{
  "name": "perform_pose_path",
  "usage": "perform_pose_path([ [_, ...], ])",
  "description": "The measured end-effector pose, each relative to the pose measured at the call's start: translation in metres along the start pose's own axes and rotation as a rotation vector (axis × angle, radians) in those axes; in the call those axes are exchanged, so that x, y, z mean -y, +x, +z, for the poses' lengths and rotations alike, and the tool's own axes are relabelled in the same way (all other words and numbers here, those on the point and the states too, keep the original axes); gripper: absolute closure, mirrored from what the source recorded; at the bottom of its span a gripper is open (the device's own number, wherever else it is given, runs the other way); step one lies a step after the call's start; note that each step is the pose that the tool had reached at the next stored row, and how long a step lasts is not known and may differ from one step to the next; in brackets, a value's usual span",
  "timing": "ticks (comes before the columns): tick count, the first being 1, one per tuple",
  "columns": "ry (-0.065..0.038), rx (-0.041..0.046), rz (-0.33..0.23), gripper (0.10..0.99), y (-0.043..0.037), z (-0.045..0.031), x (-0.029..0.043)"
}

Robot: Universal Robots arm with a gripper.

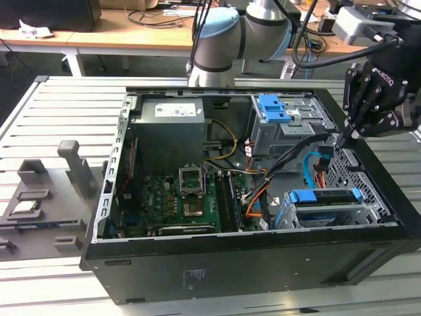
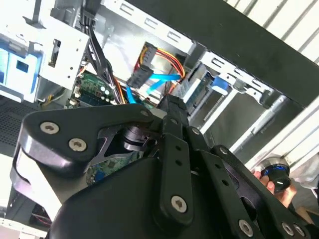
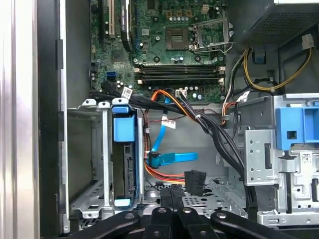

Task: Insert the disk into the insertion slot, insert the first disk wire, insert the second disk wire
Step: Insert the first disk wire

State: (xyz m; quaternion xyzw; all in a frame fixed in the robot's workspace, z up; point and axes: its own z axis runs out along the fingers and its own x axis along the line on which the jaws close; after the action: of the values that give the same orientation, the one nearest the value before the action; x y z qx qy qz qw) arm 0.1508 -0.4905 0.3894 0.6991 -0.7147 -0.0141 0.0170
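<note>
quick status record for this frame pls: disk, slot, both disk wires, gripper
disk: seated in the insertion slot, with the blue caddy visible at both ends
insertion slot: occupied by the disk
first disk wire: black plug lies loose on the bay floor, apart from the disk
second disk wire: loops beside the slot; one end is close to the disk's edge, cannot tell if it is plugged in
gripper: above the computer case, near one edge; not touching the wires

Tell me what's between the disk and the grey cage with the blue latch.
In the first wrist view: light-blue cable, orange wires, black plug.
</note>
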Motion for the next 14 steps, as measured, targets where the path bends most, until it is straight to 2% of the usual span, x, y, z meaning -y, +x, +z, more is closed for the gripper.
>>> perform_pose_path([
  [2,0.0,-0.0002,0.0,0.98,-0.0052,0.0037,0.0001],
  [4,0.0,-0.0001,0.0,0.98,-0.0164,0.011,0.0002],
  [6,0.0,0.0,-0.001,0.98,-0.0231,0.0173,0.0003],
  [8,0.0,0.0002,-0.001,0.98,-0.0248,0.022,0.0005],
  [13,0.0,-0.0019,-0.001,0.973,-0.0249,0.0228,0.0005],
  [14,0.0,-0.002,-0.001,0.918,-0.0249,0.0228,0.0005],
])
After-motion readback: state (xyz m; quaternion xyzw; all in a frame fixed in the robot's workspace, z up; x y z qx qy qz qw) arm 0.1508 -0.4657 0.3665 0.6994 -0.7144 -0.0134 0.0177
